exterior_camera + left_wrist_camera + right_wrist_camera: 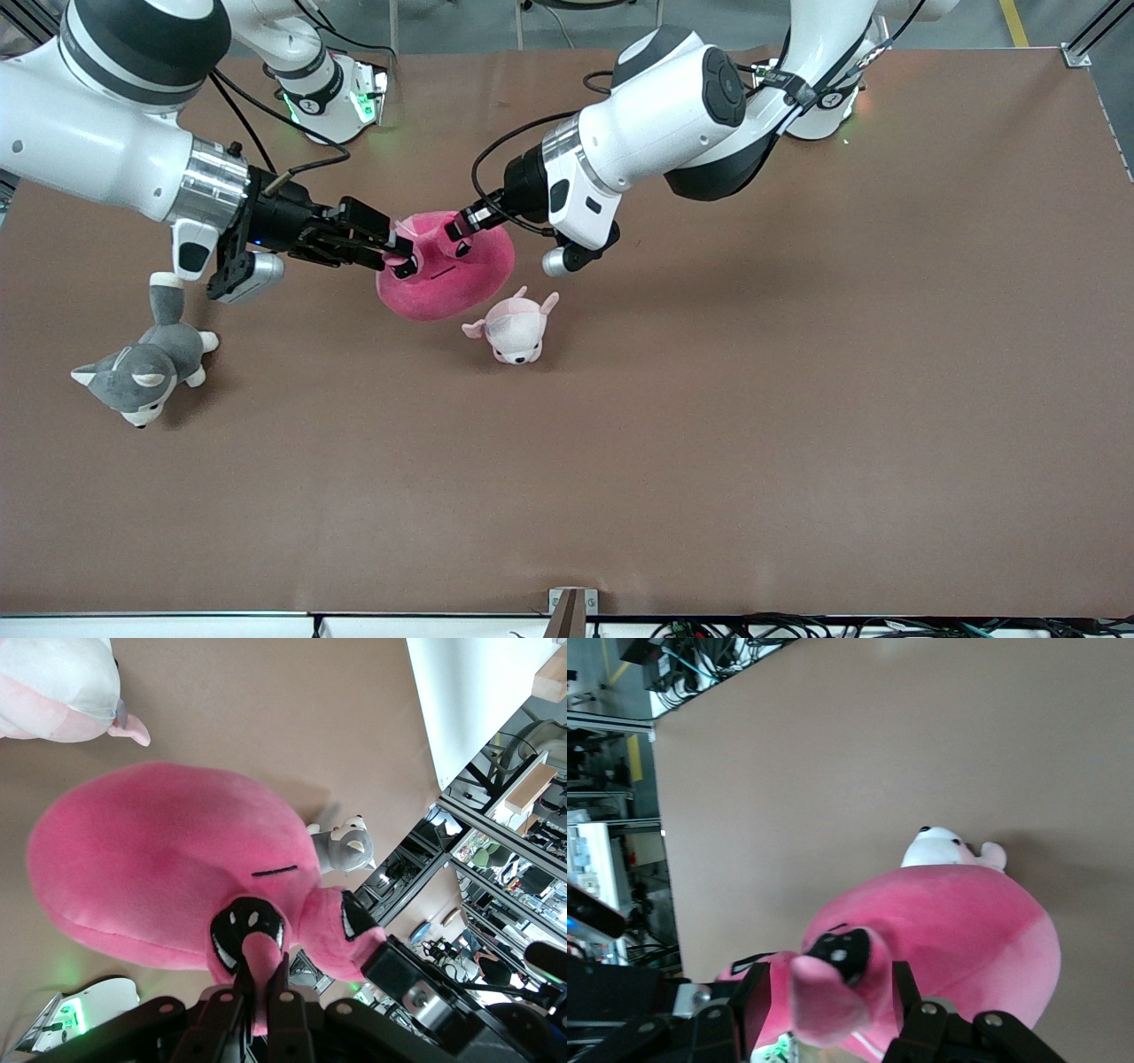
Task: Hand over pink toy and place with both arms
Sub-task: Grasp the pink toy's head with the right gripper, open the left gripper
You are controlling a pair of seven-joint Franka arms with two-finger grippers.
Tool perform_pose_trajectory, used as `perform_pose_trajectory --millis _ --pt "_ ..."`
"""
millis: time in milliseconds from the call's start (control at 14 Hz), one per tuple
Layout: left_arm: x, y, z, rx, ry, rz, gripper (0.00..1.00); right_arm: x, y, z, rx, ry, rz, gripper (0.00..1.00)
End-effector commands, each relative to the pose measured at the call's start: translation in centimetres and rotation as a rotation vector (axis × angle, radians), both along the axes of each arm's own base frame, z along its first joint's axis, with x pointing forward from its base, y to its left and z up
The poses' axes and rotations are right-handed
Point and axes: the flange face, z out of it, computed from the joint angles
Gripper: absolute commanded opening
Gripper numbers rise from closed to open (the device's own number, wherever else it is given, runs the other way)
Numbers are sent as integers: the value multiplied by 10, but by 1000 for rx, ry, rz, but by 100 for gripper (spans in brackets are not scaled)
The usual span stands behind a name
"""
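The hot-pink round pink toy (452,283) hangs high over the table, held by my left gripper. My left gripper (461,226) reaches in from the left arm's end and is shut on a thin pink flap beside the toy's dark eye (259,983). My right gripper (400,255) comes from the right arm's end and is part open around a thicker pink lobe of the toy (833,1001), one finger on each side of it. The toy's body (159,868) fills much of the left wrist view and bulges past the right gripper's fingers in the right wrist view (966,930).
A small pale pink-and-white plush (514,330) lies on the brown table (797,399), a little nearer the front camera than the pink toy. A grey-and-white plush animal (142,372) lies toward the right arm's end.
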Motion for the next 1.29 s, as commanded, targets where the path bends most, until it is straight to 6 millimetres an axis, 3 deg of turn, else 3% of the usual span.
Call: perform_pose_trajectory --millis 0,286,357,429,500,1000,1071,1143,1214 --pt "2 -4 7 -27 9 12 1 -3 11 4 -39 -26 31 63" --pt "2 -4 6 -26 10 12 1 -6 20 1 -42 -22 47 61" --pt "3 -4 5 -26 12 12 1 -6 20 1 -42 -21 48 47" --pt "3 -4 4 -25 14 13 1 -5 21 -1 -44 -19 51 22" --pt "3 -4 4 -25 13 12 1 -5 21 -1 -46 -21 52 2" --pt "1 -5 4 -24 12 9 4 -5 21 0 -47 -20 56 1" --pt "1 -6 3 -23 14 10 17 -6 21 0 -48 -17 57 1" --pt "2 -5 4 -25 18 15 47 -5 21 -1 -48 -15 55 1" --pt "0 -4 6 -21 21 22 68 -5 20 -2 -48 -15 55 1"
